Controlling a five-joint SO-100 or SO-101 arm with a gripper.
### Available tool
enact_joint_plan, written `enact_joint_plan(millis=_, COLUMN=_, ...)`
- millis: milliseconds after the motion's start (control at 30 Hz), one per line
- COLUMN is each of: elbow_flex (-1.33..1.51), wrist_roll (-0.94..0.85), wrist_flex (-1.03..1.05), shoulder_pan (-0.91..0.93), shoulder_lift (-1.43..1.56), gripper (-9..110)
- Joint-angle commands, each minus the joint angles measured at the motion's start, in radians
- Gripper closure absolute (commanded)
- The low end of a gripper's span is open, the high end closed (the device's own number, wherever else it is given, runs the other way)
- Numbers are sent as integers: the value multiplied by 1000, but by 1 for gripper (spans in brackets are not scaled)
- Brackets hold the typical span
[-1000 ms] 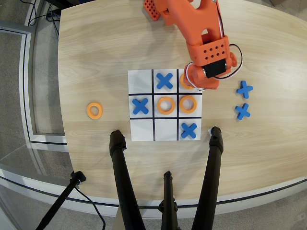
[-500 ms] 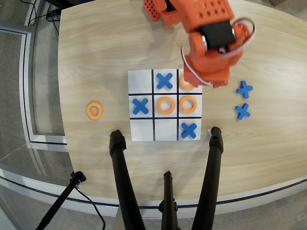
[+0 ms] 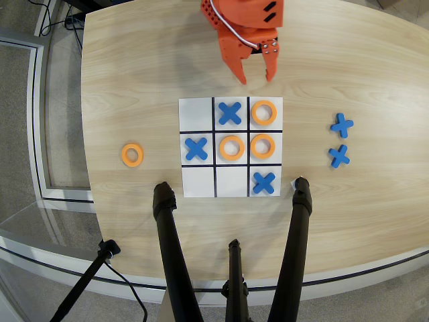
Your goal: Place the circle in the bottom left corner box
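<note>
An orange ring (image 3: 264, 113) lies flat in the upper-right corner cell (image 3: 277, 125) of the black-lined paper grid (image 3: 198, 181) in the overhead view. Two more rings sit in the centre cell (image 3: 232, 147) and the middle-right cell (image 3: 263, 145). Another ring (image 3: 132, 154) lies on the bare table left of the grid. My orange gripper (image 3: 256, 79) hangs just beyond the grid's top edge, above the upper-right cell. It is open and empty.
Blue crosses lie in the top-middle (image 3: 230, 113), middle-left (image 3: 196, 148) and lower-right (image 3: 265, 182) cells. Two spare crosses (image 3: 340, 125) (image 3: 339, 155) lie on the table at right. Black tripod legs (image 3: 169, 241) (image 3: 297, 228) reach in over the near table edge.
</note>
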Motion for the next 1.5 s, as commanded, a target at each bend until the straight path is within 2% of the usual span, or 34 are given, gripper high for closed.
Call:
enact_joint_plan(millis=0, elbow_flex=166, wrist_roll=-49, wrist_flex=25, shoulder_pan=61, shoulder_lift=140, gripper=86)
enact_joint_plan(millis=133, elbow_flex=319, wrist_roll=-74, wrist_flex=-35, shoulder_pan=109, shoulder_lift=147, gripper=100)
enact_joint_plan(millis=200, elbow_flex=394, wrist_roll=-86, wrist_flex=-98, shoulder_pan=127, shoulder_lift=144, gripper=102)
enact_joint_plan(millis=333, elbow_flex=394, wrist_roll=-86, wrist_flex=-25, shoulder_pan=150, shoulder_lift=149, gripper=102)
enact_joint_plan(millis=433, elbow_flex=394, wrist_roll=-87, wrist_flex=-29, shoulder_pan=282, shoulder_lift=149, gripper=101)
enact_joint_plan(millis=500, elbow_flex=394, wrist_roll=-78, wrist_flex=-3, shoulder_pan=491, shoulder_lift=149, gripper=101)
enact_joint_plan(millis=700, elbow_flex=394, wrist_roll=-75, wrist_flex=-2, shoulder_pan=1316, shoulder_lift=187, gripper=101)
enact_joint_plan(millis=767, elbow_flex=394, wrist_roll=-74, wrist_flex=0, shoulder_pan=1532, shoulder_lift=187, gripper=101)
enact_joint_plan(millis=867, elbow_flex=394, wrist_roll=-74, wrist_flex=0, shoulder_pan=1709, shoulder_lift=187, gripper=101)
enact_joint_plan(millis=1033, elbow_flex=394, wrist_roll=-74, wrist_flex=0, shoulder_pan=1833, shoulder_lift=187, gripper=101)
enact_joint_plan(millis=1467, elbow_flex=394, wrist_roll=-74, wrist_flex=0, shoulder_pan=1830, shoulder_lift=184, gripper=101)
